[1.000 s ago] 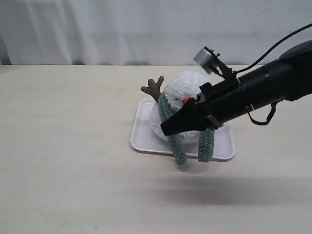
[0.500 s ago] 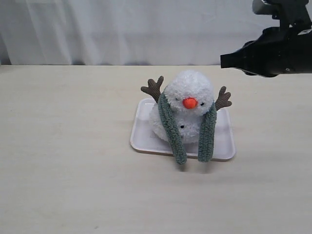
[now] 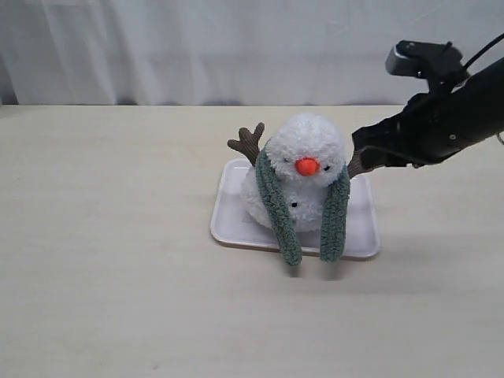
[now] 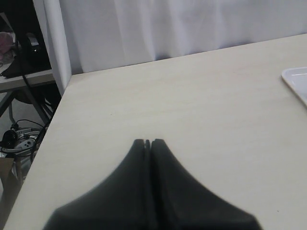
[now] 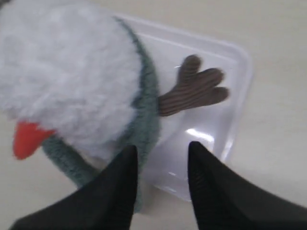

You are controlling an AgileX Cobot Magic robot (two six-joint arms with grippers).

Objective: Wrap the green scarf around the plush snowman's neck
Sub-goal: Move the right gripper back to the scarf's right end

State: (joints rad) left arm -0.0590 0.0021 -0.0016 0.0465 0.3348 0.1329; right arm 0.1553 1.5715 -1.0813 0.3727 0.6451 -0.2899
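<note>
The plush snowman [image 3: 303, 169] sits upright on a white tray [image 3: 228, 220] in the middle of the table. The green scarf [image 3: 276, 209] lies round the back of its neck, both ends hanging down the front over the tray's near edge. My right gripper [image 3: 358, 153] hovers open by the snowman's twig arm [image 5: 194, 91] on the right, above the scarf's right end [image 5: 146, 110], with nothing between its fingers. My left gripper [image 4: 147, 142] is shut and empty over bare table, far from the snowman; it does not show in the exterior view.
The tray's corner [image 4: 297, 81] shows at the edge of the left wrist view. The table's left edge [image 4: 57, 115] drops off to a stand with cables. A white curtain [image 3: 197, 47] hangs behind the table.
My right arm pulled away from in front of the snowman, rose to the upper right, then came back down beside the snowman's twig arm on the right. The scarf and snowman stayed put.
</note>
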